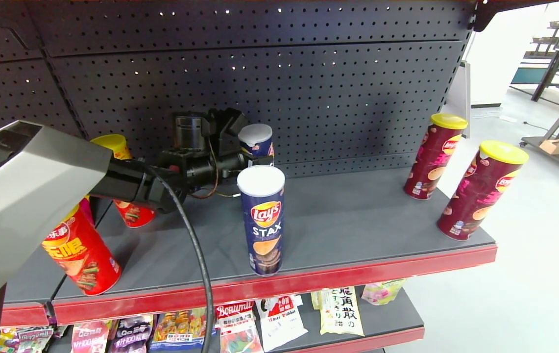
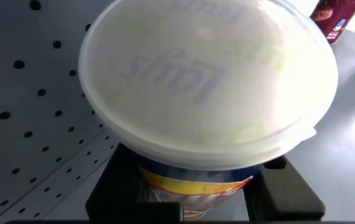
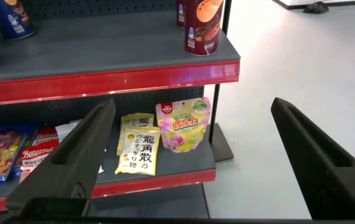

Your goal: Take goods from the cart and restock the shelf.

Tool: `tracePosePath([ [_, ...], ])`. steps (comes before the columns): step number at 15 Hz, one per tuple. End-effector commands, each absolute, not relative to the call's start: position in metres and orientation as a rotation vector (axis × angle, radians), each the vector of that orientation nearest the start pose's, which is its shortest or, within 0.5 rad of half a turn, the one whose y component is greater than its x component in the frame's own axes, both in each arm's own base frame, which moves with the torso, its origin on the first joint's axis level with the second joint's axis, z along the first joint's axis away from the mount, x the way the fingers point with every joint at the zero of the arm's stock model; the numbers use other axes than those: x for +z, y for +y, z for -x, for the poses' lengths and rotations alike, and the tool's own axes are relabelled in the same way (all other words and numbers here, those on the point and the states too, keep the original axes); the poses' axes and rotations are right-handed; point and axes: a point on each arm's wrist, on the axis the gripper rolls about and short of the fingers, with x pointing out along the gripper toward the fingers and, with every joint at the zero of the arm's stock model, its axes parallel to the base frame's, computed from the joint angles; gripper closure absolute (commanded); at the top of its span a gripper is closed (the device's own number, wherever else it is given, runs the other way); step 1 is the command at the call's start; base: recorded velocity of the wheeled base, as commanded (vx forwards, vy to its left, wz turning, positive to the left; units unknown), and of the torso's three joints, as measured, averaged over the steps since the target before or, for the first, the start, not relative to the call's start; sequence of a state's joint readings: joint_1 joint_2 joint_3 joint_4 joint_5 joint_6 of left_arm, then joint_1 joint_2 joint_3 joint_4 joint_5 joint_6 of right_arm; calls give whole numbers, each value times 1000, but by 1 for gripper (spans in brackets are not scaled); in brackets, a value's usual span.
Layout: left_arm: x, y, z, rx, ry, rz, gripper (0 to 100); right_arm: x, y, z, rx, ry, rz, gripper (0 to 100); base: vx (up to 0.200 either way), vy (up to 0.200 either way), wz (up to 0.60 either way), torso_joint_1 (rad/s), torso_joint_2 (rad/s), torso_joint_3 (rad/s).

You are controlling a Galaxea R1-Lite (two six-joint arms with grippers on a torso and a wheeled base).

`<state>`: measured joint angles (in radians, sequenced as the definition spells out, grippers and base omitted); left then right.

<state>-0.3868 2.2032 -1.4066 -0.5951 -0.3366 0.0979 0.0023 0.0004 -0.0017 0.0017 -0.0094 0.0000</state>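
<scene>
Blue can (image 2: 208, 81) is pinched upright in the left jaws, at twelve o'clock of its twin (image 1: 261, 220) on the shelf (image 1: 357, 215); right jaws gape.

logo lettering on the front blue can (image 1: 261, 220) and red can (image 1: 81, 255) — more print on the snack packets (image 1: 279, 321) below

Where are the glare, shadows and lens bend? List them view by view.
Head view: light dots shine through the pegboard; the purple cans lean outward, likely wide-lens bend. Left wrist view: the lid shades the held can below it. Right wrist view: a glare patch sits on the red shelf edge; the floor is washed bright.
</scene>
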Motion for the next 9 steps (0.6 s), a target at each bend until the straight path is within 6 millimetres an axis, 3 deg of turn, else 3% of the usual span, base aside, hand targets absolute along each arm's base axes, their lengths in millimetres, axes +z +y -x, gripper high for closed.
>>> tracePosePath([
  [1,150,-178,-417,-731,171,-99,100,76,0,23,-6,0,0,0,0,0,0,0,0,0],
  [4,151,-178,-418,-731,163,-100,100,76,0,23,-6,0,0,0,0,0,0,0,0,0],
  [5,151,-178,-418,-731,164,-100,0,76,0,23,-6,0,0,0,0,0,0,0,0,0],
  [9,153,-179,-417,-734,163,-95,0,76,0,23,-6,0,0,0,0,0,0,0,0,0],
])
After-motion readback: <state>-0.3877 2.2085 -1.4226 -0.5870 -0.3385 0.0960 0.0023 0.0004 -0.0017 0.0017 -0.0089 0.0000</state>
